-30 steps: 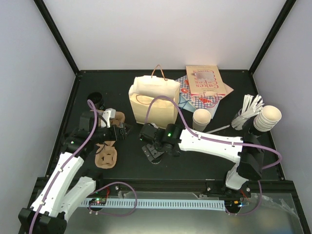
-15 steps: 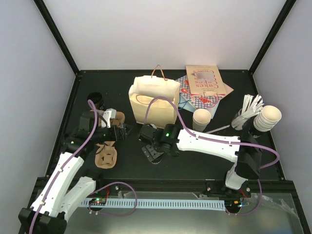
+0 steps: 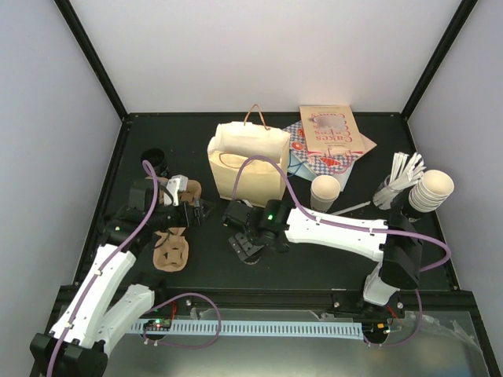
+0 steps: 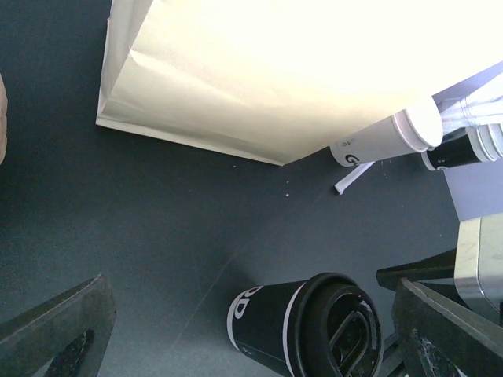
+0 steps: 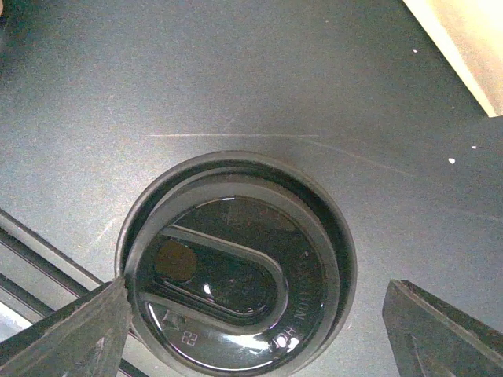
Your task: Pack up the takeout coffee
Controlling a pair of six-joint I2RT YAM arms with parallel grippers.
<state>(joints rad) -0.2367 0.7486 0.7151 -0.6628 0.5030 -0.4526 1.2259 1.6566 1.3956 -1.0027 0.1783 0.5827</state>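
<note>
So the takeout coffee [image 4: 295,326] here is a black paper cup with a black snap-on lid [image 5: 236,271]. It's standing upright straight under the right pincer [image 5: 255,287], pretty much centred between its two fingers [image 5: 63,338]. That pincer is spread wide and isn't pinching anything. One finger sits right at the lid's edge and the other is well clear of it. The left pincer [image 4: 251,284] is spread wide too and has nothing in it, with the cup just ahead of it. The paper bag [image 3: 247,161] stands beyond both pincers, mouth up.

Our take on handling: it's a thin paper wall, so it'll dent if squeezed hard. The surface looks smooth, so it's probably a bit slippery. We can't tell if it's full, so we'd treat it as heavy-ish and sloshy and keep it upright.

We wouldn't grab it by the lid, since those pop off. We'd drop the fingers down past the lid rim and close gently across the cup body just under it. The cup tapers, so the rim should work as a stop if it slides.
</note>
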